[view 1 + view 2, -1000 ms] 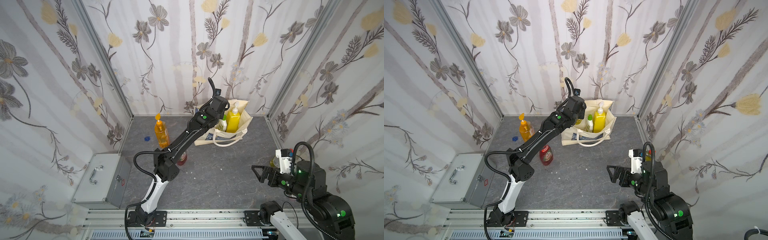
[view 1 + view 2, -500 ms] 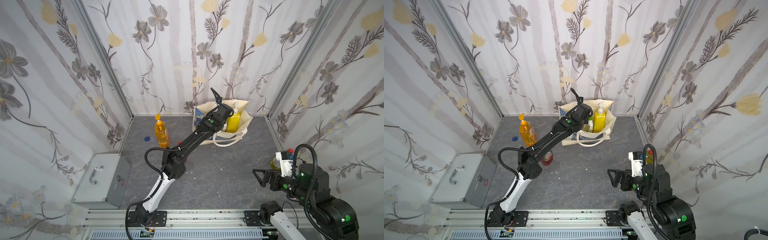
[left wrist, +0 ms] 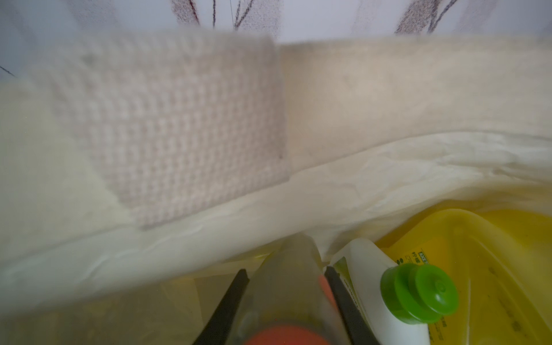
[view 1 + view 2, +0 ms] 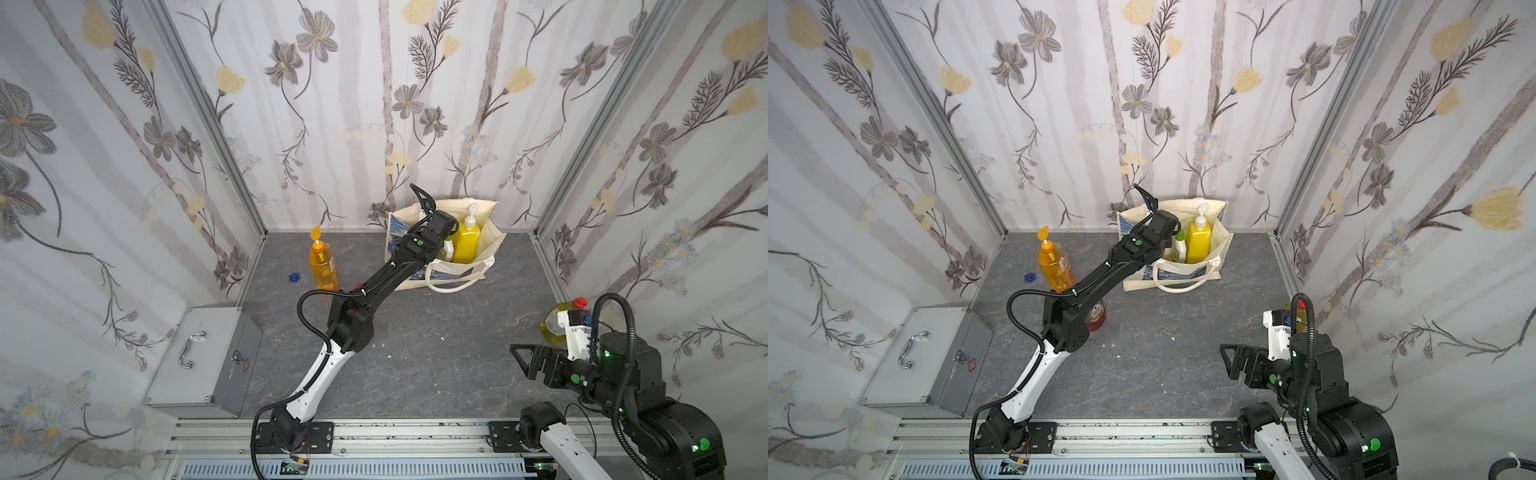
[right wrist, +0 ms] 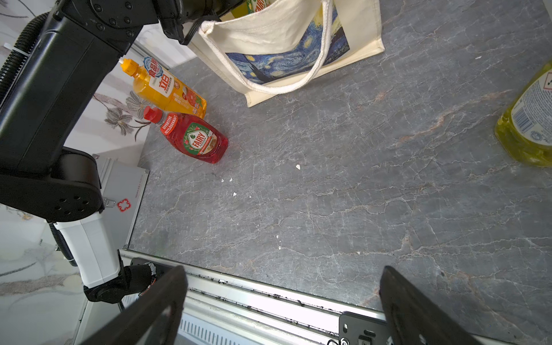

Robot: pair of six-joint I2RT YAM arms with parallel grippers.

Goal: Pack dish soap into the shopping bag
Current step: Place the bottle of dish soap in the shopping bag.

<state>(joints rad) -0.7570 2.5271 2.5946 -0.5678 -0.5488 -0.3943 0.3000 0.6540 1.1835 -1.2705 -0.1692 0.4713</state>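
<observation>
Three dish soap bottles are inside the boxy cream canvas shopping bag (image 4: 492, 245) with the blue swirly print, which stands at the back of the grey stone-look table (image 4: 436, 353): a yellow pump bottle (image 4: 466, 243), a white green-capped bottle (image 3: 373, 292) just beside it, and a translucent yellow-green red-capped bottle (image 3: 283, 304), gripped between the partly closed jaws of the left gripper (image 3: 286, 270). An orange pump bottle (image 4: 323, 266) and a red bottle (image 5: 194, 139) stand left of the bag. Another yellow-green bottle (image 5: 531, 119) stands near the right arm, where the right gripper (image 4: 528, 361) hovers wide open and empty.
</observation>
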